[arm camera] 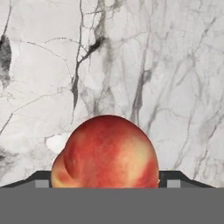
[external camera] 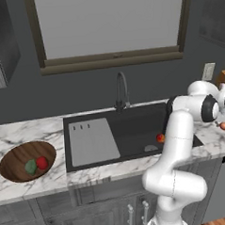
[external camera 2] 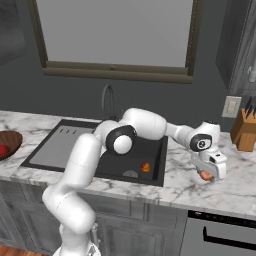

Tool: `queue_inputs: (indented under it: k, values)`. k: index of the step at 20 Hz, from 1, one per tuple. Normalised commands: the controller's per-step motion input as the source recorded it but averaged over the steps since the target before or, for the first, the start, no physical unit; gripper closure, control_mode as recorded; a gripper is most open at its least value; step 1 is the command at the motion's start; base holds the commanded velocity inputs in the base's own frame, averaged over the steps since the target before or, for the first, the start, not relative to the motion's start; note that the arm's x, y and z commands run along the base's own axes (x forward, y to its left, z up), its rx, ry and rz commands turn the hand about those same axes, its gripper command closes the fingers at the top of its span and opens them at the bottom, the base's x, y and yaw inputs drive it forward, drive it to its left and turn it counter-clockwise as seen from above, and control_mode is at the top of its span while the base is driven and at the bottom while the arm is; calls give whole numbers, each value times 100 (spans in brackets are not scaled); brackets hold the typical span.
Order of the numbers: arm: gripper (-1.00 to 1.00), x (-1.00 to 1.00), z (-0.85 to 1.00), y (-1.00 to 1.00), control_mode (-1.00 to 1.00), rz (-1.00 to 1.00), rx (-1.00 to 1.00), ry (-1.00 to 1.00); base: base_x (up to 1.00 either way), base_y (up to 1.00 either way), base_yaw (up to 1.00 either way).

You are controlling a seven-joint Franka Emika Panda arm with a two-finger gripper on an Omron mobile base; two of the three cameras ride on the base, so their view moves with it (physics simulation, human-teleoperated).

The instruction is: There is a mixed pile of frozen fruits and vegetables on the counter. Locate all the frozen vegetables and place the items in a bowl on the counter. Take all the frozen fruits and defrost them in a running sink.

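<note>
Hand point(external camera 2: 206, 175) down at the marble bench point(external camera 2: 235, 186), peach point(arm camera: 106, 153) sitting between its fingertips; jaws partly open, grip impossible to call.

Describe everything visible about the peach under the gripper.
The peach is a small round fruit, pinkish-red with yellow-orange patches and a soft crease down one side. It sits on the white marble counter right of the sink, directly between the gripper fingers, which flank it on both sides. Whether the fingers already touch it cannot be told.

Pinkish-red peach point(arm camera: 107, 153) (grey-veined white counter point(arm camera: 175, 65))
</note>
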Motion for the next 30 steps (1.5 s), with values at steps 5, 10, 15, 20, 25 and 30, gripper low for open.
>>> queue_inputs:
  k: [5, 10, 15, 20, 25, 30]
  values:
    - [100, -5, 1, 7, -100, 3, -2, -1, 0, 0, 0]
    - [100, -13, 12, 35, -100, 7, -8, -3, 0, 0, 0]
    - [100, -11, 13, 48, -100, 7, -9, -5, 0, 0, 0]
    - [100, -7, 16, 52, -100, 8, -5, -3, 0, 0, 0]
    - [100, -7, 18, 50, -100, 11, -5, -1, 0, 0, 0]
    - [100, -6, 19, 47, -100, 11, -3, -3, 0, 0, 0]
